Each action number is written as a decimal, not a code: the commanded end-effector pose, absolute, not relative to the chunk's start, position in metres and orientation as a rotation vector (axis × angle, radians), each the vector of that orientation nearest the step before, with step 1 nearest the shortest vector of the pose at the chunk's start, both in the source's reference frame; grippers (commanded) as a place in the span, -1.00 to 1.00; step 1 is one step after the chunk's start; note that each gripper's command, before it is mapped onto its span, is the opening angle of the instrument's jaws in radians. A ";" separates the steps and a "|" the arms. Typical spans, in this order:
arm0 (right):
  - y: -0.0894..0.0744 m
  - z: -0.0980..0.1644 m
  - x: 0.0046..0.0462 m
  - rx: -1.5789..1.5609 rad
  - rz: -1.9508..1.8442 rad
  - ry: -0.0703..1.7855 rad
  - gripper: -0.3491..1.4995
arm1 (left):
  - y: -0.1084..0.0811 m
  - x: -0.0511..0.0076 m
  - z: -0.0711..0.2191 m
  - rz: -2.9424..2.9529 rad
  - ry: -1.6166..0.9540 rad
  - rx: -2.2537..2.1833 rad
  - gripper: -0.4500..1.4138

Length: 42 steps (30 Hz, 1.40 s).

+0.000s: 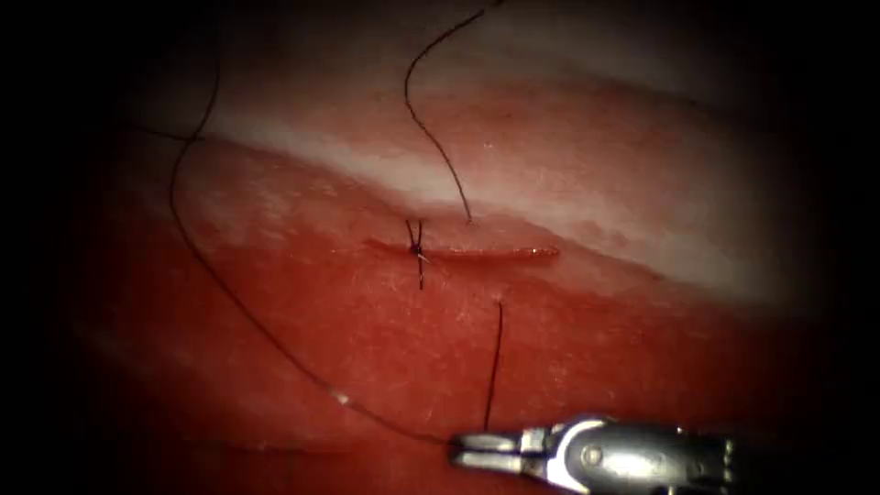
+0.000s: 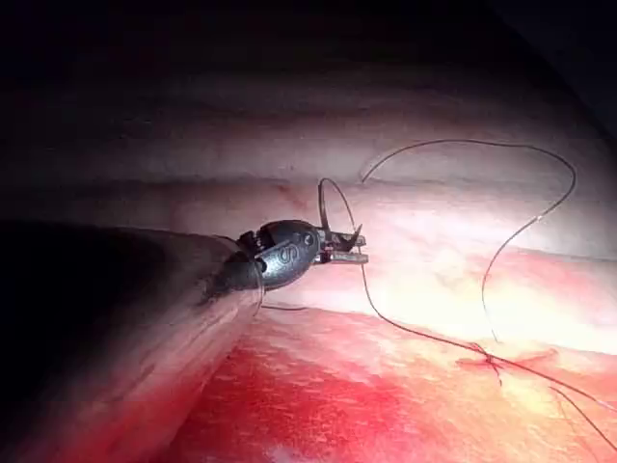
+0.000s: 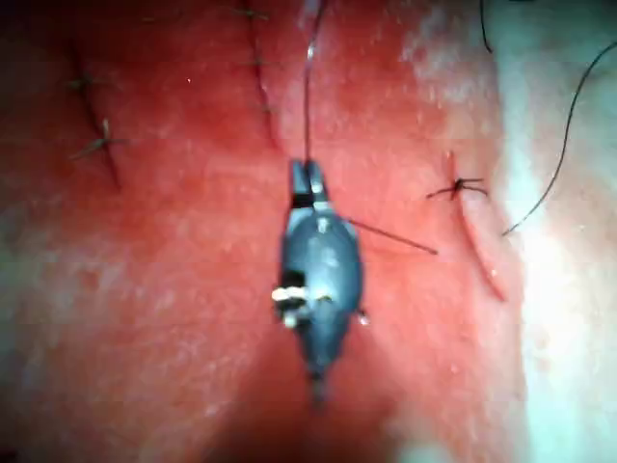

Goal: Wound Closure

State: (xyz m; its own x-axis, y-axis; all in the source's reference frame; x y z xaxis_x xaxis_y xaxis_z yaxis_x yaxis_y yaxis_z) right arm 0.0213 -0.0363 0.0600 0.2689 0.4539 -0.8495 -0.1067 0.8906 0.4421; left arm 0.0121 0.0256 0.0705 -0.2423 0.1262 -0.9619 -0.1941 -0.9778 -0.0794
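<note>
The thread (image 1: 220, 284) is clamped in the closed right tool (image 1: 467, 451) at 6 o'clock below the knotted cut (image 1: 463, 252), and in the closed left tool (image 2: 352, 249).

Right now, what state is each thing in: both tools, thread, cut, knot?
Right arm's steel needle driver: jaws shut on thread.
Left arm's dark needle driver: jaws shut on thread.
Thin dark thread: slack, lying across the tissue.
Short red cut: one stitch, otherwise unstitched.
Dark knot: tied, short tails.
</note>
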 end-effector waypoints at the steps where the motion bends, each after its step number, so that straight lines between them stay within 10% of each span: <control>1: -0.036 0.060 0.0220 0.315 0.402 1.269 -0.67 | 0.026 0.0118 0.071 2.327 0.085 -1.796 -1.00; 3: -0.036 0.061 0.0216 0.287 0.434 1.313 0.27 | 0.026 0.0119 0.071 2.330 0.082 -1.795 -1.00; 6: -0.034 0.062 0.0211 0.263 0.475 1.340 0.86 | 0.026 0.0120 0.071 2.330 0.082 -1.796 -1.00; 29: -0.030 0.068 0.0132 0.135 0.230 1.286 0.89 | 0.027 0.0133 0.071 2.333 0.074 -1.797 -1.00; 42: -0.028 0.073 0.0173 0.110 0.295 1.279 0.87 | 0.026 0.0131 0.071 2.330 0.072 -1.791 -1.00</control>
State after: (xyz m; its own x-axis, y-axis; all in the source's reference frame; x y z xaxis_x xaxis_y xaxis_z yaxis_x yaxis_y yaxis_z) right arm 0.0163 -0.0279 0.0727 0.2588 0.2784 -0.9249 -0.1575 0.9569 0.2440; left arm 0.0133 0.0259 0.0709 -0.2454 0.1324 -0.9603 -0.1896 -0.9781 -0.0864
